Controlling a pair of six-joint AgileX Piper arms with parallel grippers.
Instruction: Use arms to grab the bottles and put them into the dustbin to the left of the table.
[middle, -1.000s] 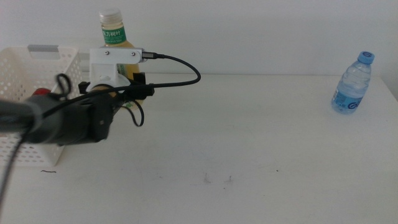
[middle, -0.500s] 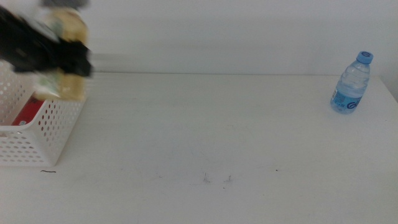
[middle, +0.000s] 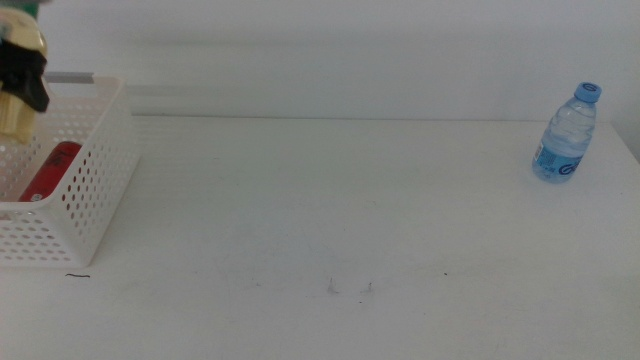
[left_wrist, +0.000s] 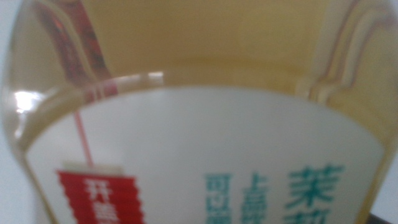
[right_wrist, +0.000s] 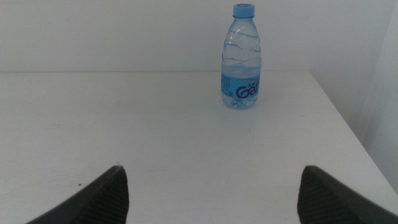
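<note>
My left gripper (middle: 30, 86) is at the far left edge of the middle view, above the white perforated dustbin (middle: 97, 190). It is shut on the yellowish tea bottle (middle: 14, 118), which hangs over the bin; the bottle's label fills the left wrist view (left_wrist: 199, 155) and hides the jaws there. A red can (middle: 50, 172) lies inside the dustbin. The clear blue-capped water bottle (middle: 566, 132) stands upright at the table's far right. My right gripper (right_wrist: 211, 193) is open and empty, well short of the water bottle (right_wrist: 242, 57); it is out of the middle view.
The white table (middle: 340, 210) carries a few small dark specks (middle: 332, 288) near the front. Its right edge (right_wrist: 348, 130) runs just beyond the water bottle. A white wall stands behind the table.
My left arm has swung left with the tea bottle, from beside the dustbin's right end to above it at the picture's edge. The water bottle has not moved.
</note>
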